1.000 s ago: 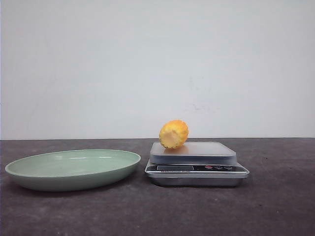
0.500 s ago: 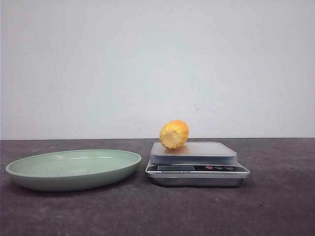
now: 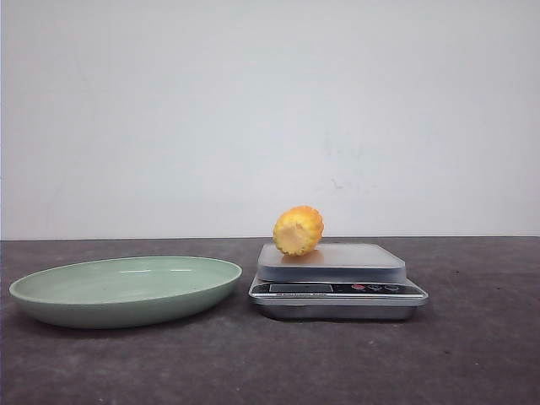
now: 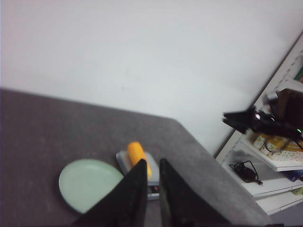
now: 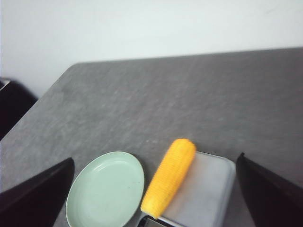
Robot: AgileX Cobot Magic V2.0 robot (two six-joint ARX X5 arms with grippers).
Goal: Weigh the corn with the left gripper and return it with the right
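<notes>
The corn (image 3: 298,230) is a yellow-orange cob that lies on the left part of the silver scale (image 3: 333,274), its paler cut end toward the front camera. Neither gripper shows in the front view. In the left wrist view my left gripper (image 4: 152,164) is high above the table, its black fingers nearly together and empty, with the corn (image 4: 136,152) and scale (image 4: 124,161) far below. In the right wrist view my right gripper (image 5: 156,160) is wide open and empty, high above the corn (image 5: 170,182) and scale (image 5: 208,189).
A pale green plate (image 3: 126,291) sits on the dark table left of the scale; it also shows in the left wrist view (image 4: 87,184) and the right wrist view (image 5: 106,189). White shelves with cables (image 4: 265,161) stand beyond the table's right edge.
</notes>
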